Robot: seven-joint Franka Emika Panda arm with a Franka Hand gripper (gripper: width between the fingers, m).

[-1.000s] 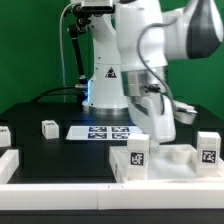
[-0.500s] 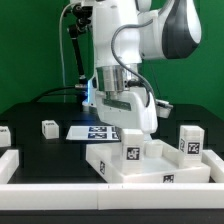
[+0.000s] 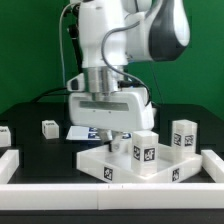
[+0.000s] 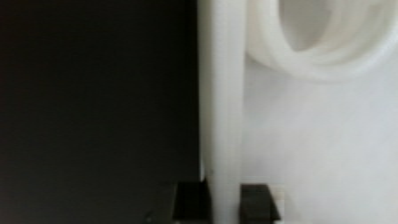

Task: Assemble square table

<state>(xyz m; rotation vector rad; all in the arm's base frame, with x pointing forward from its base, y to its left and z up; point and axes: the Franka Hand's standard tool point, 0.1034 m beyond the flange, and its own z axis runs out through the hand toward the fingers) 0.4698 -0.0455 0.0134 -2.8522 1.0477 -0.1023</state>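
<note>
The white square table top (image 3: pixel 125 168) lies on the black table at the front, turned at an angle. Two chunky tagged legs (image 3: pixel 146 149) (image 3: pixel 183 135) stand upright on it. My gripper (image 3: pixel 118 140) is shut on the top's raised rim at its far side. In the wrist view the rim wall (image 4: pixel 222 100) runs between my two dark fingertips (image 4: pixel 189 200), with my gripper (image 4: pixel 224 202) closed on it. A round socket (image 4: pixel 267 50) of the top shows beside the rim. Two loose legs (image 3: pixel 49 128) (image 3: pixel 3 135) lie at the exterior view's left.
The marker board (image 3: pixel 84 131) lies behind the table top, partly hidden by my arm. White low border rails run along the front (image 3: pixel 60 190) and at the exterior view's left (image 3: pixel 8 160) and right (image 3: pixel 214 162).
The table top with its two upright legs has slid toward the exterior view's left and turned, held in my gripper. The arm has swung the same way.
</note>
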